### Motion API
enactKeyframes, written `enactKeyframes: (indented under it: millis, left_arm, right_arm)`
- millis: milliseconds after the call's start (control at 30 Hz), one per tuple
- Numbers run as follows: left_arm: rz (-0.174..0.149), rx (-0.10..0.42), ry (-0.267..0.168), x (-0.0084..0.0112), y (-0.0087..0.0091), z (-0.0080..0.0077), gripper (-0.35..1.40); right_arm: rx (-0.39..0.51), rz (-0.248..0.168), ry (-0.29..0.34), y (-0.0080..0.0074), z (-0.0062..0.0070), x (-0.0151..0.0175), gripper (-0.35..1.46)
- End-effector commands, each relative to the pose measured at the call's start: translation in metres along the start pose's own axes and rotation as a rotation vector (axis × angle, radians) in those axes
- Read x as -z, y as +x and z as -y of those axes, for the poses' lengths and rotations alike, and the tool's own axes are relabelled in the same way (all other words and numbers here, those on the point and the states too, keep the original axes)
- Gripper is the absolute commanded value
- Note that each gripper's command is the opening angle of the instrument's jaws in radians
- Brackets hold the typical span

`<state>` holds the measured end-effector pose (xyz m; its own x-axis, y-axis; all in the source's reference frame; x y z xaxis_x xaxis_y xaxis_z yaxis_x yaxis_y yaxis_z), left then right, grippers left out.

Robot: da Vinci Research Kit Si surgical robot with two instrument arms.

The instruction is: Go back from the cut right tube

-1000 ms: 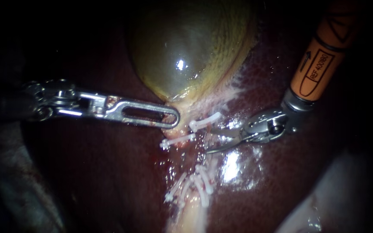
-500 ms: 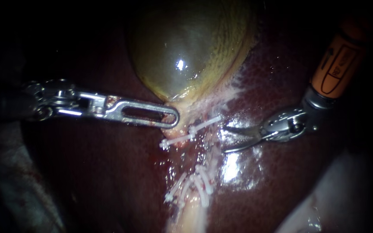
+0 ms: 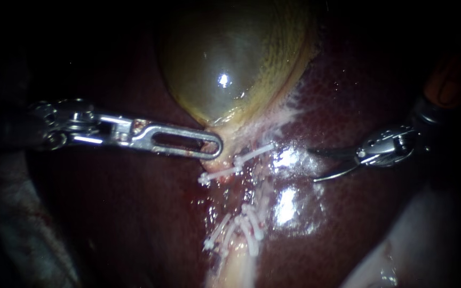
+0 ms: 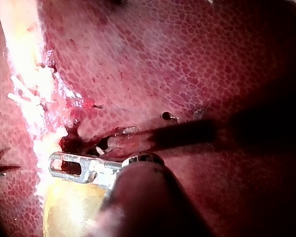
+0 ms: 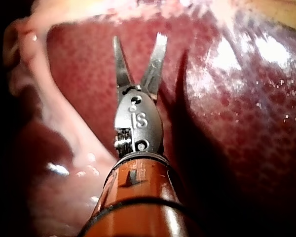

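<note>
right instrument [image 3: 316, 165] has backed rightward, shaft mostly shadowed.

A glossy yellow-green gallbladder [image 3: 230, 69] rests on dark red liver [image 3: 348, 218]; white clips [image 3: 244, 226] cluster below the gallbladder.

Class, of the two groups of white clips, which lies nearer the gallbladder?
The pair of clips just under the gallbladder, beside the tip of the left instrument; the larger cluster sits farther down the pale tissue.
</note>
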<state>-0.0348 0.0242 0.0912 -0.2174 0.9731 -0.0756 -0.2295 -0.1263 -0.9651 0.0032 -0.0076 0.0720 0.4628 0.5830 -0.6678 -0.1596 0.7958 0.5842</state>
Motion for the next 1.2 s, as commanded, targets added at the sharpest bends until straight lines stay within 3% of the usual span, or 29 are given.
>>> enactKeyframes:
  millis: [33, 733, 1200]
  left_arm:
    - [-0.002, -0.001, 0.003, -0.0002, 0.0000, 0.0001, -0.35]
    - [-0.002, -0.022, 0.015, -0.0044, -0.0016, 0.0036, -0.35]
    - [-0.002, -0.028, 0.018, -0.0051, -0.0016, 0.0053, -0.35]
  right_arm:
    - [-0.001, 0.001, -0.001, 0.0001, 0.0001, -0.0002, 0.66]
    - [-0.004, 0.000, -0.007, 0.0005, 0.0005, -0.0012, 0.67]
    - [-0.005, 0.000, -0.008, 0.0006, 0.0005, -0.0014, 0.69]
